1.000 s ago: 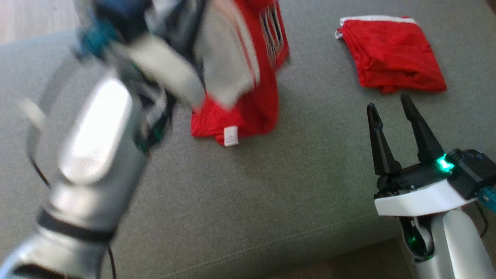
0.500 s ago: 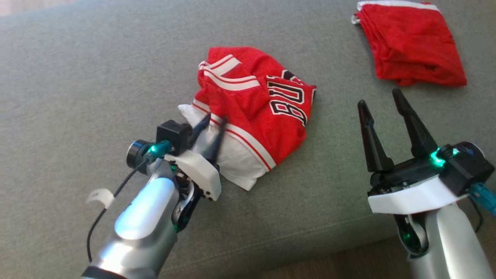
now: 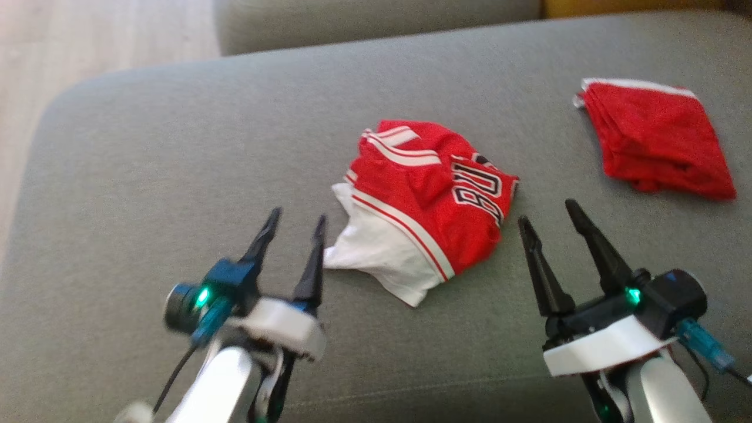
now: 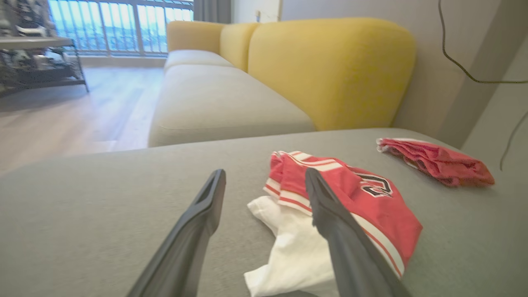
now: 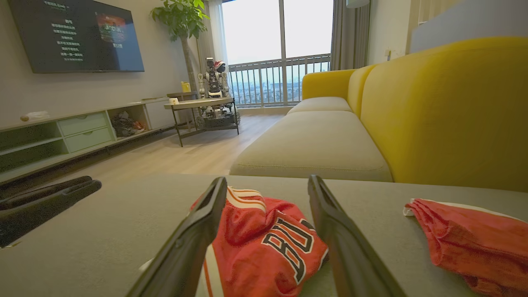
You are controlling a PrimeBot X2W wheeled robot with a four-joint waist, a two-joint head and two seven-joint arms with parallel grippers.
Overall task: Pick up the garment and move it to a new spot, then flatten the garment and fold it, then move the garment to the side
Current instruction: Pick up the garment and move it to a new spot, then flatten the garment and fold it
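Red jersey (image 3: 429,200) lies crumpled on the grey sofa cushion (image 3: 176,176) between your left claw (image 3: 298,215) and right claw (image 3: 546,212), both spread wide and empty. Expect limp, light cloth (likely slippery mesh); pinch its white hem.

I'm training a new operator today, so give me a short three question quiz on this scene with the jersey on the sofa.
1. True or false: the left fingers are clamped on the jersey.
2. Where does the folded red garment lie? A) on the floor; B) on the grey cushion, on the robot's right of the jersey; C) under the jersey.
3. Fill in: the right fingers stand ____.
Key: 1 false, they stand open and hold nothing. 2 B. 3 open.
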